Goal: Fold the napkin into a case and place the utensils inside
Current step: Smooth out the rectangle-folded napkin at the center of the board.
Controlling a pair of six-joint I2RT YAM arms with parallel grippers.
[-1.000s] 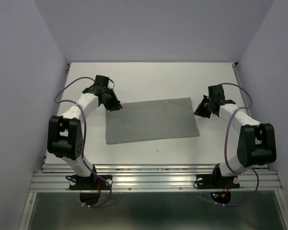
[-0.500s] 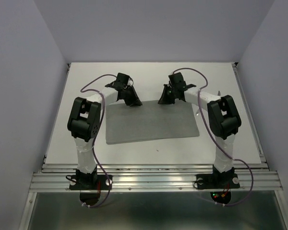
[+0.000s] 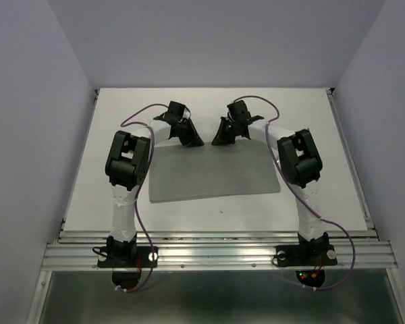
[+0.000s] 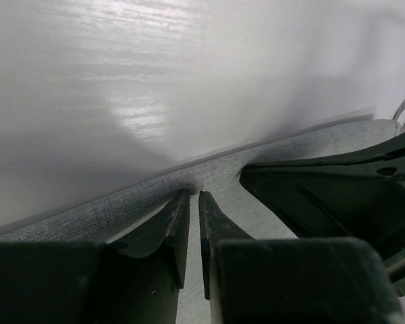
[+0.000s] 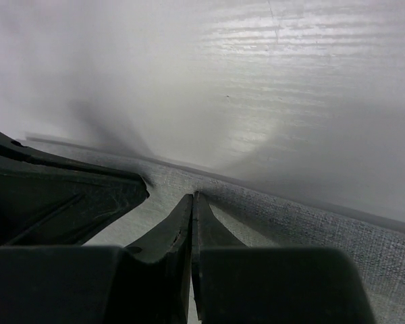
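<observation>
While the napkin (image 3: pixel 212 172) lay flat, already folded in half, on the white table (image 3: pixel 121 121), its long axis ran side to side across the arms' front, and both arms reached over to its far long edge. The left gripper (image 3: pixel 191 142) sat just left of that edge's middle and the right gripper (image 3: pixel 218 141) just right of it, the two close beside each other and neither plainly nearer the cloth. From either set of fingertips the whole sheet lay back toward the bases, with only bare table beyond. In the left wrist view the left fingers (image 4: pixel 169 229) were drawn nearly together, a thin slit between them, tips right at the cloth's edge; whether any fabric was caught there could not be told. The right fingers (image 5: pixel 172 229) were pressed fully closed, tips at the same edge, and a pinch of cloth could not be confirmed. Another fold would likely mean carrying this far edge toward the near one, across the short axis
</observation>
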